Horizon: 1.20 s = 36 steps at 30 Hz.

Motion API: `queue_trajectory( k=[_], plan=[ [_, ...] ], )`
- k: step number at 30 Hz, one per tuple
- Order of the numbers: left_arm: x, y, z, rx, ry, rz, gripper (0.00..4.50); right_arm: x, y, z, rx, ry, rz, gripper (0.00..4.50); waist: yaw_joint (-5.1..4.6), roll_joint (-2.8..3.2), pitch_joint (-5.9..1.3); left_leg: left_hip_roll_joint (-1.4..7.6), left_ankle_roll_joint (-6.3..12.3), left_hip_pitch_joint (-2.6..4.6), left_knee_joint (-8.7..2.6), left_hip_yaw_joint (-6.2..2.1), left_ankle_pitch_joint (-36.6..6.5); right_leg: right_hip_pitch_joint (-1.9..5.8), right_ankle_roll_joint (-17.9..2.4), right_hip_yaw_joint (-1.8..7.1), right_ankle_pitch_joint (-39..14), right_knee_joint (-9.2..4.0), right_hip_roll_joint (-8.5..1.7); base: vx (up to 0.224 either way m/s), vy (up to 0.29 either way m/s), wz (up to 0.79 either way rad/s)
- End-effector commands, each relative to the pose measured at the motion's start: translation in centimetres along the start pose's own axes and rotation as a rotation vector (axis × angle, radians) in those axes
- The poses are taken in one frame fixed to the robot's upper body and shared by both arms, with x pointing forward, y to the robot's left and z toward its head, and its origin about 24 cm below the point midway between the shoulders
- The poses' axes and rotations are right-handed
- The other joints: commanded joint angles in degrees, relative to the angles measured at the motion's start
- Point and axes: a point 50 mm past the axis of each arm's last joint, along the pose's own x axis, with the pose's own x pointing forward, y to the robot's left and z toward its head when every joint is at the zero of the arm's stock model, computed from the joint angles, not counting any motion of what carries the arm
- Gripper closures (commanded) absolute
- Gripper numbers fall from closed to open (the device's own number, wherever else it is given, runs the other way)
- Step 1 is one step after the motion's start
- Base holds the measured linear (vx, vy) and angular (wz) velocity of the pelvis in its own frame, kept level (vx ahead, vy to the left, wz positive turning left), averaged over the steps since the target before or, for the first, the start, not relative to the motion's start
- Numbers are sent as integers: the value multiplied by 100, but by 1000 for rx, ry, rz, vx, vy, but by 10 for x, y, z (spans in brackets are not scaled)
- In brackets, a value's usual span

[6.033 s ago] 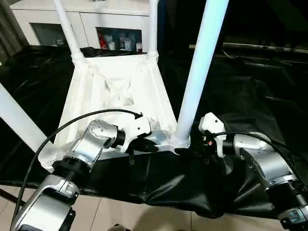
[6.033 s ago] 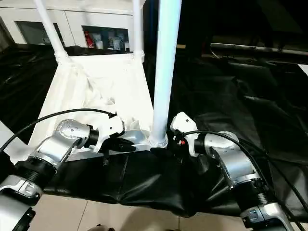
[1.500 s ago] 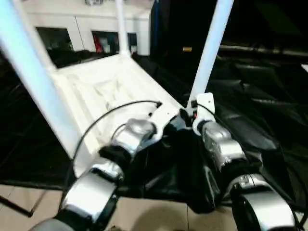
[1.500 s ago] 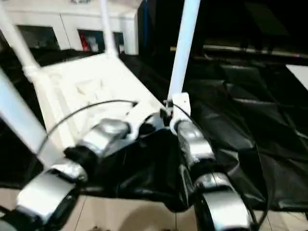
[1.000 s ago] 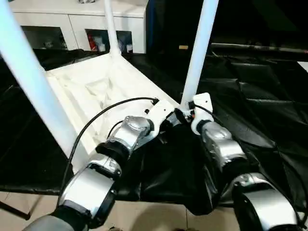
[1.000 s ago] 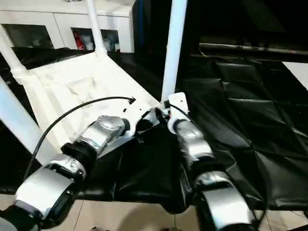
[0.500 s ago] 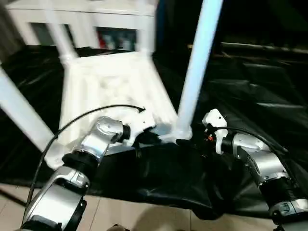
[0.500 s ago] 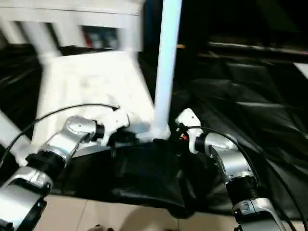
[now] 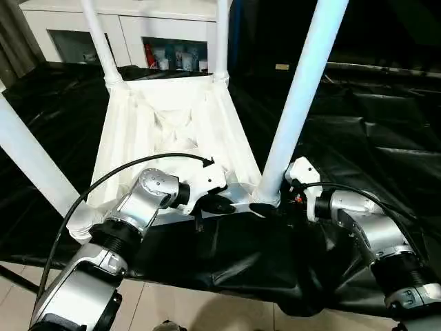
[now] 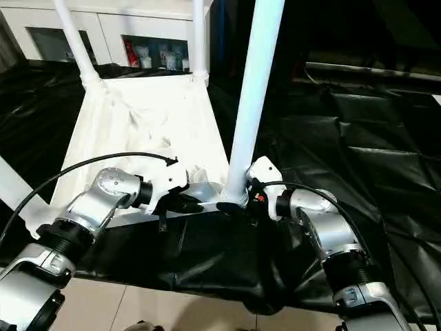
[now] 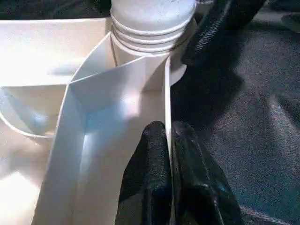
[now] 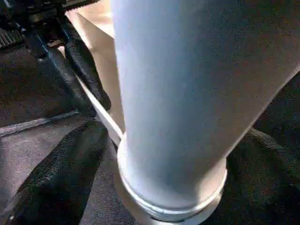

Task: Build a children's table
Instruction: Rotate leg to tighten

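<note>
the white tabletop (image 9: pixel 172 131) lies upside down on a black sheet (image 9: pixel 358 138), ribbed underside facing up, with four white legs standing from its corner sockets: the near right leg (image 9: pixel 296 103), the near left leg (image 9: pixel 27 162) and two far legs (image 9: pixel 100 41) (image 9: pixel 222 38). the left gripper (image 11: pixel 169 164) is pinched on the thin wall of the tabletop's near edge, one black finger (image 11: pixel 147 173) on each side of that wall, just beside the socket of the near right leg. the right gripper (image 12: pixel 159 154) stands wide, its two black fingers (image 12: pixel 61 173) spread either side of the flared base of the near right leg where it meets the socket; the fingers sit close against the collar, though whether they press on it cannot be told. in the head views the two grippers meet at that same near right corner, the left one (image 9: pixel 231 205) coming in along the near edge, the right one (image 9: pixel 279 207) from the other side of the leg. behind the table a white cabinet (image 9: pixel 138 27) with glass doors holds small bottles and jars (image 9: pixel 172 58) on a shelf. pale floor tiles (image 9: pixel 179 310) show below the sheet's near edge.
</note>
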Motion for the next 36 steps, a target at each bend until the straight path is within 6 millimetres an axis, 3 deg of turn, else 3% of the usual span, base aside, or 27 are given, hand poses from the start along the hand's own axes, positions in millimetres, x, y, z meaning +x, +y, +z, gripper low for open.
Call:
queue_trajectory(
  k=[1, 12, 18, 20, 21, 23, 24, 27, 29, 35, 36],
  plan=[
    [5, -5, 5, 21, -13, -35, 450, 0, -2, 5, -13, -7, -7, 67, -26, -32, -409, 124, 247, 87, -361, -42, -1357, 271, -1351, 182, -1178, -297, -233, 0, 0, 0],
    [4, -9, 2, 7, -1, -60, 450, 0, 0, 3, -3, -13, 5, 172, -32, -30, -417, 124, 246, 89, -356, -44, -1331, 282, -1373, 176, -1122, -286, -228, 0, 0, 0],
    [4, -8, -2, -32, 18, -37, 450, 4, -1, -1, 45, -30, -57, 178, -50, -25, -415, 115, 241, 84, -351, -44, -1320, 283, -1396, 176, -1116, -286, -231, 0, 0, 0],
    [9, -1, -3, -75, 30, 55, 450, 8, -6, -6, 102, -35, -156, 178, -80, -21, -402, 105, 190, 88, -354, -38, -1439, 263, -1358, 180, -1286, -303, -218, 0, 0, 0],
    [15, 8, -2, -127, 35, 175, 450, 15, -11, -11, 186, -36, -288, 178, -89, -34, -389, 99, 120, 108, -369, -47, -1573, 257, -1300, 174, -1552, -342, -226, 0, 0, 0],
    [21, 13, 0, -170, 32, 258, 450, 20, -15, -16, 262, -29, -397, 179, -114, -38, -373, 74, -5, 146, -378, -61, -1823, 237, -1138, 161, -2141, -408, -237, 0, 0, 0],
    [21, 14, 0, -171, 32, 260, 450, 20, -15, -17, 264, -29, -400, 179, -132, -41, -374, 66, -36, 134, -385, -75, -1833, 241, -1050, 153, -2279, -425, -231, 0, 0, 0],
    [33, 24, 9, -255, 30, 438, 450, 29, -25, -26, 408, 8, -678, 180, -209, -21, -365, 47, -72, 132, -378, -79, -1961, 203, -969, 145, -2471, -465, -226, 0, 0, 0],
    [40, 25, 15, -268, 30, 484, 450, 34, -26, -27, 466, 12, -768, 180, -240, -27, -373, 35, -91, 142, -376, -94, -2012, 200, -893, 123, -2639, -494, -226, 0, 0, 0],
    [57, 22, 24, -253, 47, 517, 450, 57, -22, -14, 409, 29, -809, 180, -222, -37, -399, 33, 78, 95, -373, -87, -1804, 227, -924, 120, -2187, -471, -221, 0, 0, 0],
    [57, 21, 23, -255, 52, 516, 450, 59, -23, -10, 387, 20, -812, 180, -221, -67, -406, 40, 101, 84, -372, -84, -1747, 237, -969, 120, -2052, -450, -220, 0, 0, 0]
  ],
)
